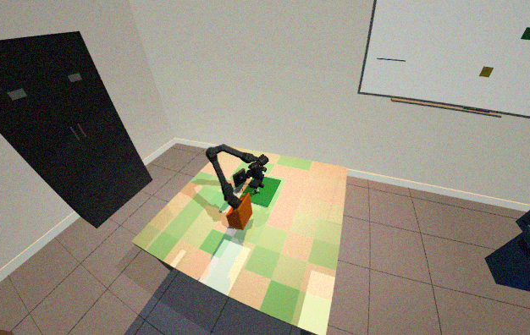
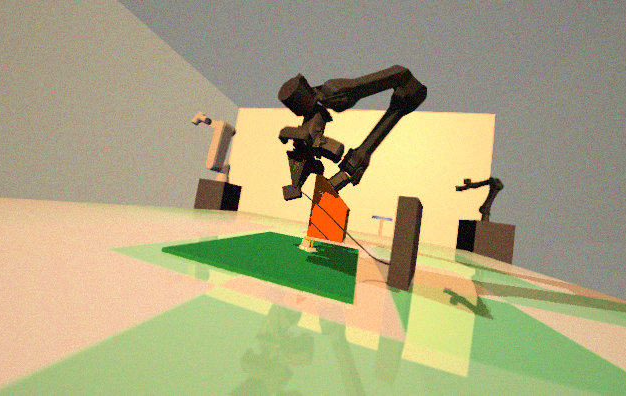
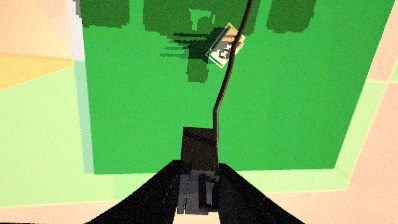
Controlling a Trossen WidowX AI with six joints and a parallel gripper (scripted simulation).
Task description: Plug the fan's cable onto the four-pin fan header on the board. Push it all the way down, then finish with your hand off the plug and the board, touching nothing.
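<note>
The green board lies on the table. The small pale four-pin header stands on it, pins up, rotated relative to the board's edges in the wrist view. My gripper is shut on the dark plug and holds it well above the board, off the header. The thin dark cable runs from the plug down to a dark upright block and crosses over part of the header in the wrist view. The plug's socket side is not clear.
The dark upright block, where the cable ends, stands beside the board. The arm's orange base stands on the table near the board. Two other arms on dark boxes stand in the background of the exterior view.
</note>
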